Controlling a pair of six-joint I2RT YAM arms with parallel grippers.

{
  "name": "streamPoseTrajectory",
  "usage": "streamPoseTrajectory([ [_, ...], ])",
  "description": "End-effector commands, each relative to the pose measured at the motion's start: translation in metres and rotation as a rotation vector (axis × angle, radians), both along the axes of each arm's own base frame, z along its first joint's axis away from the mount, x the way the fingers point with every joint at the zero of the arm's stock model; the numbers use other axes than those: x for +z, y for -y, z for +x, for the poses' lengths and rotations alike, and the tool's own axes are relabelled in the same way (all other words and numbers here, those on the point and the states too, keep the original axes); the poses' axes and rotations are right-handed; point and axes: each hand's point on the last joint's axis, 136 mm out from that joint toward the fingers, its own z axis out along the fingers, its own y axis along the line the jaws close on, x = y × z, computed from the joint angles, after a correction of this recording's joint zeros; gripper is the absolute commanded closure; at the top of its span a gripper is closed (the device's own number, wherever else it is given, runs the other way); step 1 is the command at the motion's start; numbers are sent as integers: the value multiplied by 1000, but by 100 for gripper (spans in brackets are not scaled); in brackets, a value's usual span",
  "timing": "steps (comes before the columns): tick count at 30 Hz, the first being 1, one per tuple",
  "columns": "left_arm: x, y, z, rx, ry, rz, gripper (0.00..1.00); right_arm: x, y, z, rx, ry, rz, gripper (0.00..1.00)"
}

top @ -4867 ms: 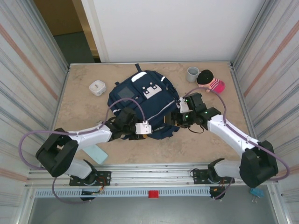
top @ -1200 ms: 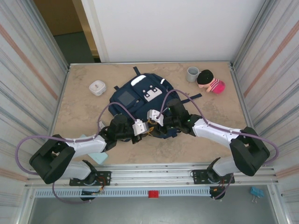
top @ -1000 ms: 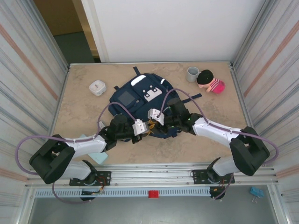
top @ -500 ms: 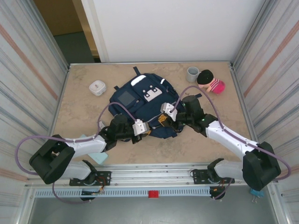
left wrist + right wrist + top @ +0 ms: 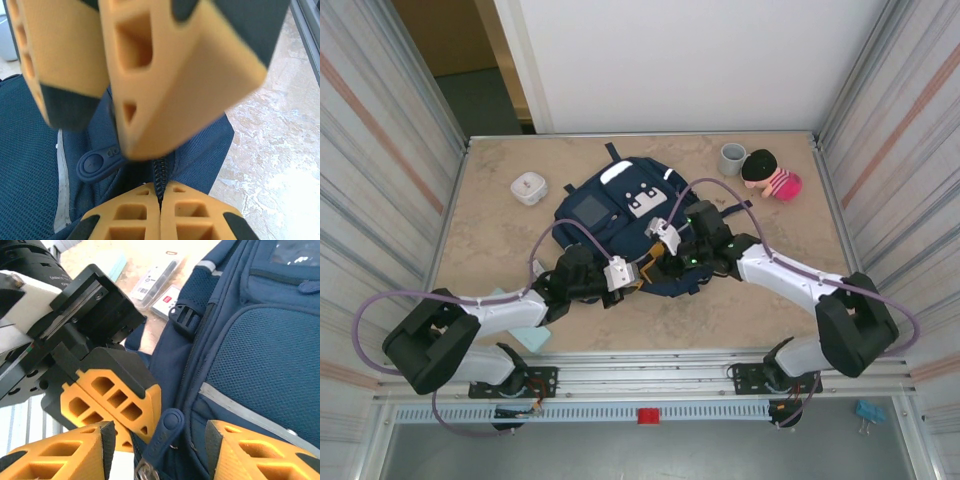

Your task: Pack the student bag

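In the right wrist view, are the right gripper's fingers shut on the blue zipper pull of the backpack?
No, the right gripper has its fingers standing apart, and the zipper pull lies in the gap between them with space on both sides.

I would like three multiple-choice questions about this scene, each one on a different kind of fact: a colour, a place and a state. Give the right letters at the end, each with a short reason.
1. What colour is the student bag?
A. red
B. navy blue
C. green

2. Where does the grey cup stand?
A. on the student bag
B. on the near side of the student bag
C. beside the doll, at the far right

3. How are the fingers of the right gripper?
A. open, with a zipper pull between them
B. shut on the grey cup
C. shut on the doll

Answers:
1 B: the fabric is dark blue in all views.
2 C: the top view shows the cup right next to the doll.
3 A: the right wrist view shows a wide gap with the pull in it.
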Motion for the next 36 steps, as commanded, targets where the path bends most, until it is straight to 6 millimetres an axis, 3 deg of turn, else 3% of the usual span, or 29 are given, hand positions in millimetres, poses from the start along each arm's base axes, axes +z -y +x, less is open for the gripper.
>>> streamPoseTrajectory([
  [1, 40, 13, 3, -36, 98, -88, 100, 7, -14, 5, -7, -41, 29, 48],
  [4, 42, 13, 3, -33, 104, -91, 100, 1, -18, 6, 0, -59, 22, 49],
  [9, 41, 11, 4, -24, 109, -86, 100, -2, -17, 5, 10, -63, 9, 71],
  [13, 37, 9, 6, -9, 107, -74, 100, 11, -9, 4, 3, -38, 40, 92],
  [16, 31, 6, 11, 26, 98, -52, 100, 24, 1, 4, -21, -22, 77, 99],
  [28, 22, 3, 20, 90, 64, -54, 100, 37, 52, 6, -170, -29, 151, 100],
  [33, 27, 6, 17, 65, 57, -80, 100, 37, 59, -2, -171, -9, 158, 100],
  [36, 34, 10, 15, 42, 28, -109, 100, 32, 58, -17, -99, 66, 108, 100],
])
